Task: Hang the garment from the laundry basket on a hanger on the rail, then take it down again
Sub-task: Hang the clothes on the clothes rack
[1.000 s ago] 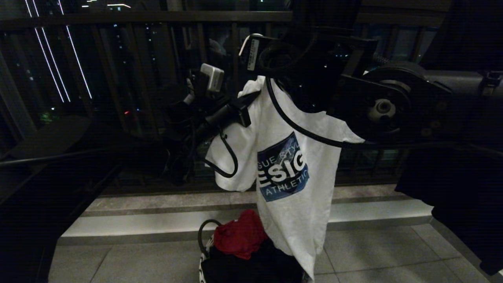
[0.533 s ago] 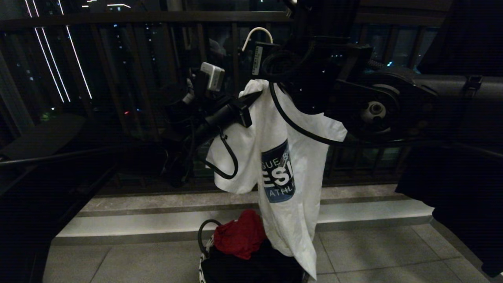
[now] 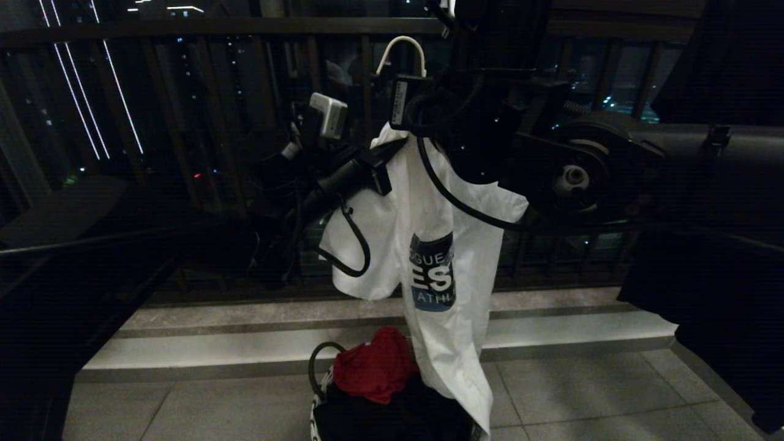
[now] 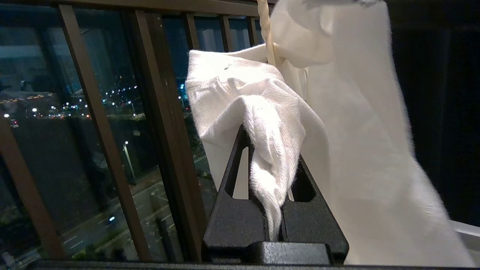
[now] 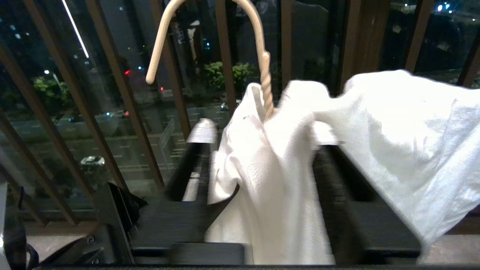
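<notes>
left pincer [image 4: 275, 187]: clamped tight on a fold of the garment [image 3: 453, 269]
right pincer [image 5: 262, 195]: jaws apart, around the cloth below the hanger [image 5: 264, 82] neck

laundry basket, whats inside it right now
In the laundry basket, a red cloth lies on top of a black garment. The hanging T-shirt covers the basket's right side, and anything below the black garment is hidden.

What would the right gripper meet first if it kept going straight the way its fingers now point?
Most likely the garment itself: white cloth fills the gap between the right gripper's open fingers, bunched below the hanger neck. Beyond it stand the balcony bars, though depth is hard to judge.
</notes>
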